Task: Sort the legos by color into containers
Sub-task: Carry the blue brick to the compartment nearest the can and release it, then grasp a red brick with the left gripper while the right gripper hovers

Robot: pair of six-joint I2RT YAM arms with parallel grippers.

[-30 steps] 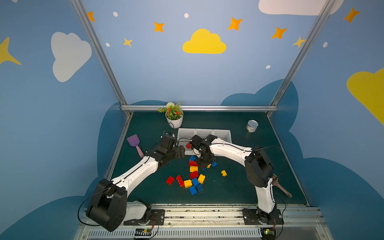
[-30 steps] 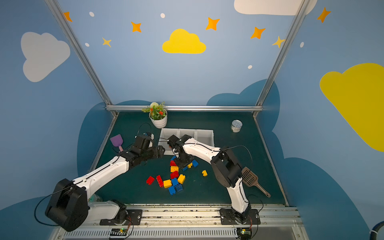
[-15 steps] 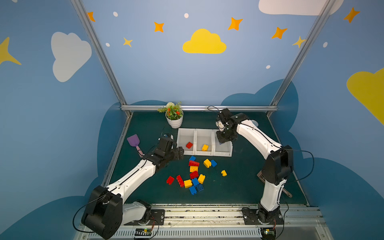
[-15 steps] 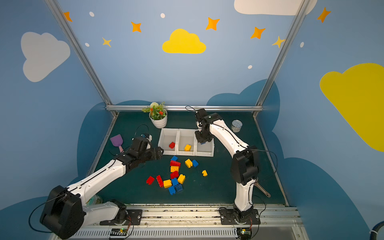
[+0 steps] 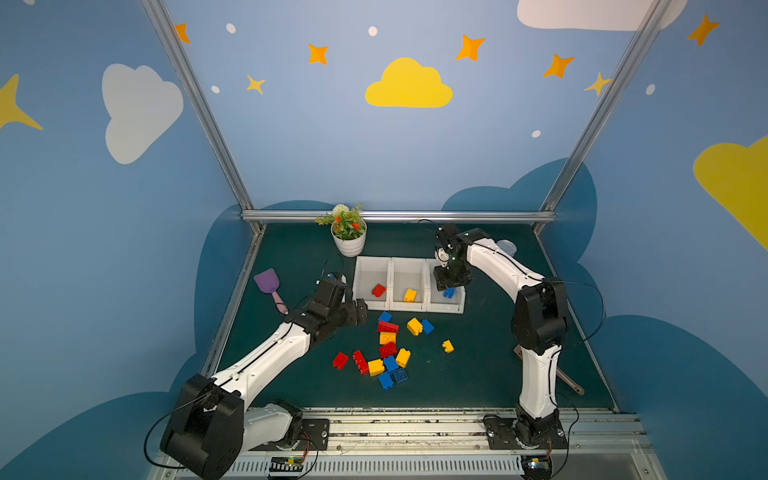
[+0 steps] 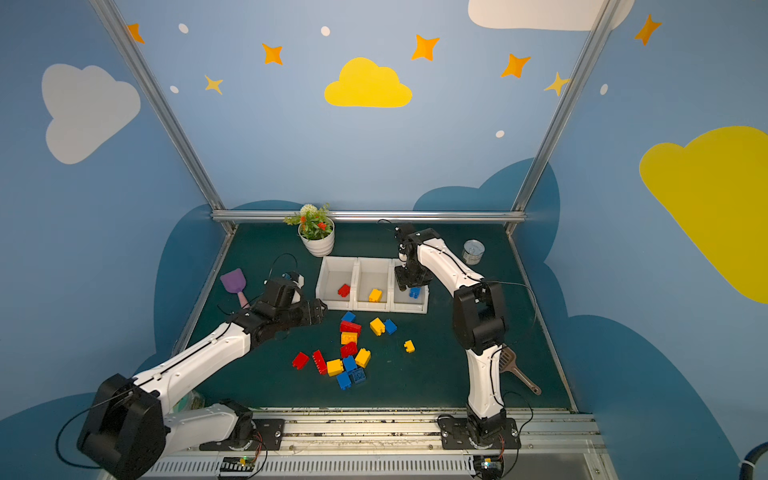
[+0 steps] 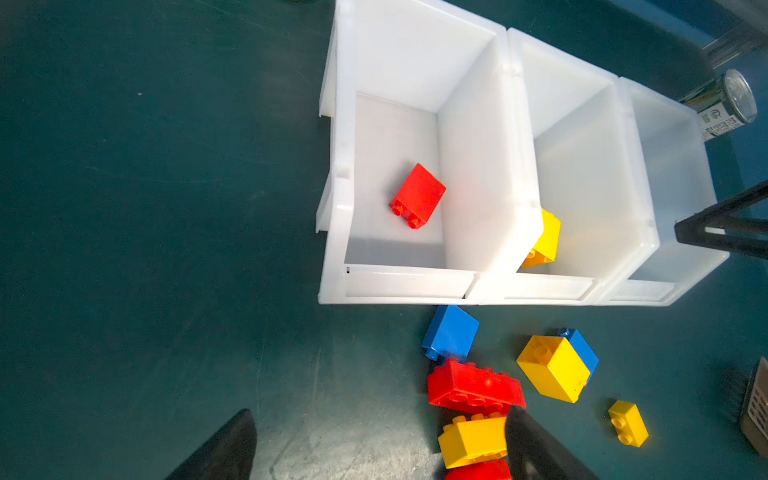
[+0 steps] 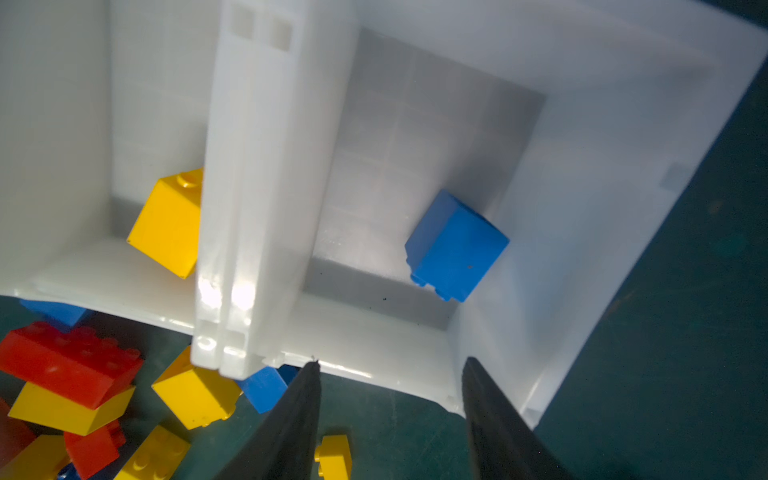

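A dark green counter (image 5: pixel 478 374) inside a blue booth painted with clouds and stars carries everything. The loose legos (image 5: pixel 388 351) lie heaped at the counter's middle, just in front of the containers (image 5: pixel 409 308), which stand in a row toward the back edge. One red brick (image 7: pixel 417 195) lies in the bin at my left end, one yellow brick (image 7: pixel 546 239) in the middle bin, and one blue brick (image 8: pixel 455 245) on the floor of the bin at my right end.

My right jaws hang over that bin, parted and empty, with the blue brick below them and untouched. My left jaws are spread wide, holding nothing, low by the bins' front left corner. The heap lies just beyond them, so I judge my left arm the nearer for the next pick. Closest is a long red brick (image 7: pixel 473 386), its long axis roughly parallel to the bins' front wall.

A silver can (image 7: pixel 723 104) near the back right corner bears a label too small to read; I can read no brand on any brick.
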